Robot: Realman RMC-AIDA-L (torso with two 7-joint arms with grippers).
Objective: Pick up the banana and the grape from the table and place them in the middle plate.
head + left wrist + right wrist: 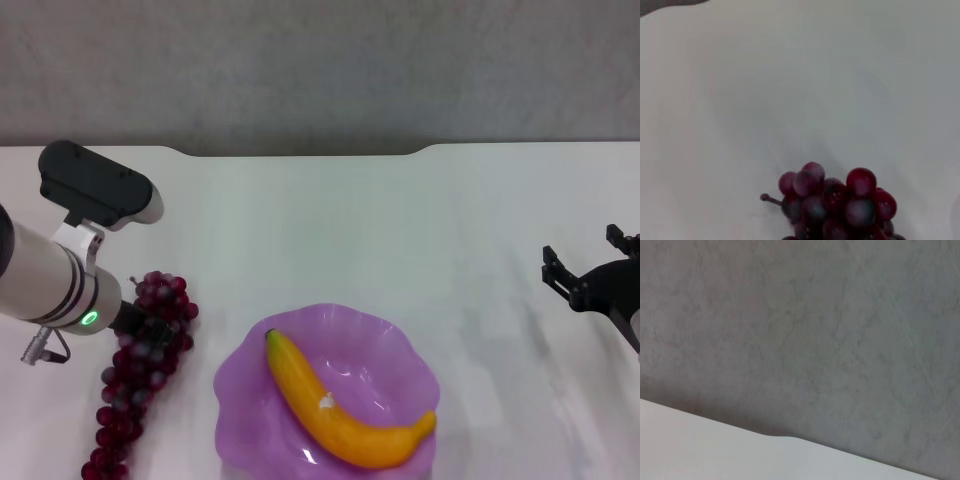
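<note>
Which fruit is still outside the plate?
The bunch of grapes, lying on the table beside the left hand; the banana already rests in the purple plate.

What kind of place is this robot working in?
Probably a lab or test bench rather than a kitchen: a bare white table, a plain grey wall behind it, and only a purple plate, banana and grapes.

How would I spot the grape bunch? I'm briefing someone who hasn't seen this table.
On the white table, find the purple plate holding the banana. On the table just to its left, under the left gripper, lies the grape: the only dark red cluster of small round fruit.
</note>
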